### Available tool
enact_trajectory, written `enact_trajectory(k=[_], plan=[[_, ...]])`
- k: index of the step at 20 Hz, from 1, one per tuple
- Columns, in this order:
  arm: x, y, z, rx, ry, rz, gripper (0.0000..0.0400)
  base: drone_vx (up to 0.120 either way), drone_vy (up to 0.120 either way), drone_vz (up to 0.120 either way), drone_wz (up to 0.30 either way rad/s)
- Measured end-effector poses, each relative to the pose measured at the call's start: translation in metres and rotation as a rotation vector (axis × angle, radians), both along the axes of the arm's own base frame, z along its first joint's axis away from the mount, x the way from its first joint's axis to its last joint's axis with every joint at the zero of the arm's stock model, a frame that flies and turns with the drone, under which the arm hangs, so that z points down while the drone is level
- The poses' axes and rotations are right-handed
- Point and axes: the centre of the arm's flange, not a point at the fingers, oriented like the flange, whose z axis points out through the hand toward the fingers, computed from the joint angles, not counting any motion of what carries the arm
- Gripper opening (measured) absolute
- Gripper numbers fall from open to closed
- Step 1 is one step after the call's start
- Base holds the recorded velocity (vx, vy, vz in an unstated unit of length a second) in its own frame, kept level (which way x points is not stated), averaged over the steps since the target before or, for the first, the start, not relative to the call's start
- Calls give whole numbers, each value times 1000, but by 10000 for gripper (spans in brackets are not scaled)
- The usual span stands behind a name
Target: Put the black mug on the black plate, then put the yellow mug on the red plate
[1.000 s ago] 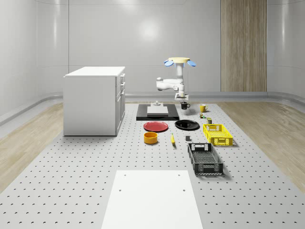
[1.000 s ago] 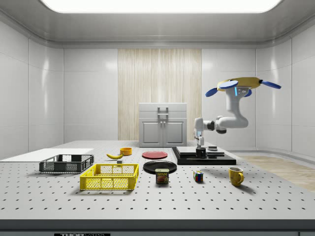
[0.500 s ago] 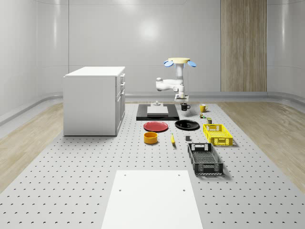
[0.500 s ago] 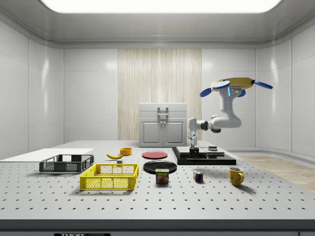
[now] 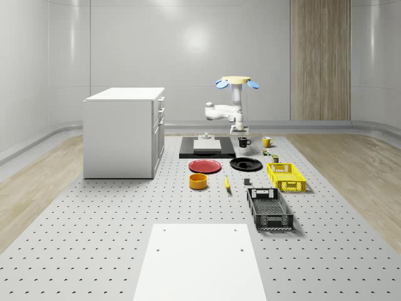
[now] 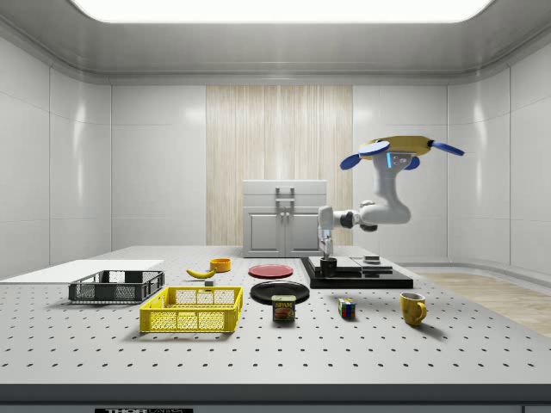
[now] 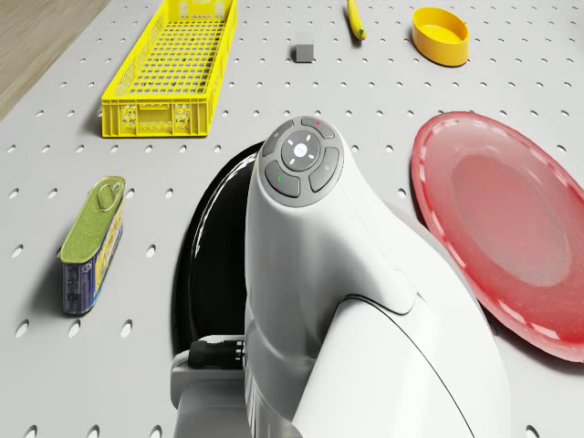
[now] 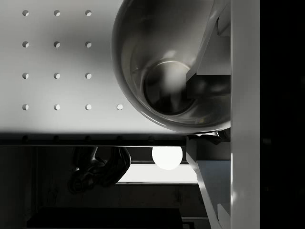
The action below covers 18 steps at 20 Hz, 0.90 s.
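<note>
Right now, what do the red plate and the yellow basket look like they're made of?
The red plate looks like glazed ceramic or glossy plastic: smooth, with soft shiny patches across its rim. The yellow basket looks like matte moulded plastic: thin lattice walls and floor full of holes, no shine. Both are simulator renders, so this is a guess.

The drone [image 6: 395,150] hovers in the air with its rotors tilted at different angles. From under its body the white arm [image 6: 385,200] drops down, bends at the elbow and reaches out level toward 9 o'clock in the side view, then turns its wrist straight down to 6 o'clock. The gripper [image 6: 327,257] hangs vertically off the surface below, its fingers [image 8: 206,52] clamped on the rim of a black mug [image 6: 328,268].
</note>
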Motion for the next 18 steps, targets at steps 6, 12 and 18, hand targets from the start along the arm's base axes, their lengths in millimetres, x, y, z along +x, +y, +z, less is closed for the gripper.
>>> enact_trajectory(k=[6,12,18], plan=[[0,0,0,0,0,0,110,120,0,0,0],[0,0,0,0,0,0,110,120,0,0,0],[0,0,0,0,0,0,110,120,-60,0,0]])
